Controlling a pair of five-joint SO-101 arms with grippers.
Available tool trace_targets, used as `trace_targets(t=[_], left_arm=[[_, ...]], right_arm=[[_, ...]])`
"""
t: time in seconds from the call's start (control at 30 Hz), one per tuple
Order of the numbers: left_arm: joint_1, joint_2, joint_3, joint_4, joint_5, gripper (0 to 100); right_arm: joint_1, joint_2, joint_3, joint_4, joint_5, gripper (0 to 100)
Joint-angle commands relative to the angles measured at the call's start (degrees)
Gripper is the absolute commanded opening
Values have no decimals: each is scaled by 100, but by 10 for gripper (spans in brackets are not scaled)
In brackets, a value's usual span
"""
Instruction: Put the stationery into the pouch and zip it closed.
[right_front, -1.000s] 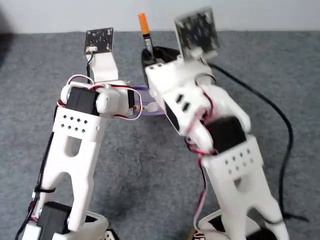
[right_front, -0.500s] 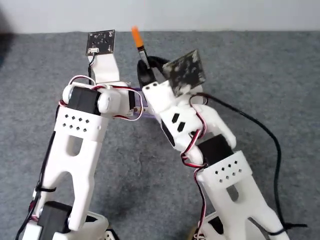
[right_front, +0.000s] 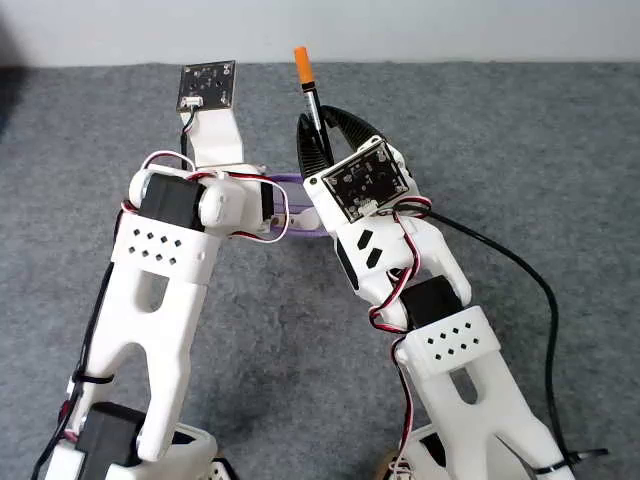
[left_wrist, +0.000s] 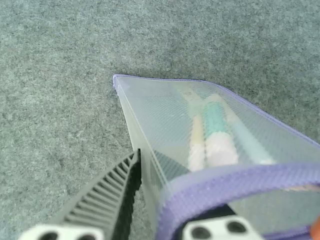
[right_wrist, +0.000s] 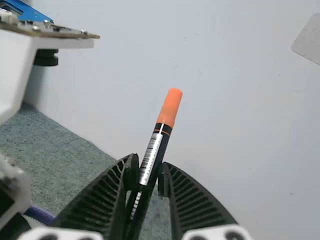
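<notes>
The right gripper (right_wrist: 146, 172) is clamped narrow on the marker (right_wrist: 159, 145), gripping around the middle of the black barrel with the orange cap pointing up, above the far edge of the table (right_front: 560, 150), about mid-width. I'd say the marker is light and stiff, but its barrel looks smooth, so it could pivot or slip in the grip. Just beside it the left gripper (left_wrist: 160, 200) seems to pinch the pouch (left_wrist: 165, 115) by its purple rim, one finger outside the wall. 2 or 3 pens (left_wrist: 215, 135) lie inside already. The pouch looks thin, soft and floppy, so the firmer rim is the place to hold it
</notes>
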Motion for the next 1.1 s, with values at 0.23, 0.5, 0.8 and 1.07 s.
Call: trace_targets(t=[0.23,0.5,0.8,1.07], left_arm=[[-26,0,4,-62,-88,33],[-26,0,-4,-35,-88,33],[-18,0,-4,-62,-88,33],[-18,0,-4,-62,-88,33]], right_arm=[[-224,347,396,-1965,167,8],[-224,-57,1196,-2510,404,8],[-242,-2220,1407,-391,378,8],[-338,-3266,1415,725,246,8]])
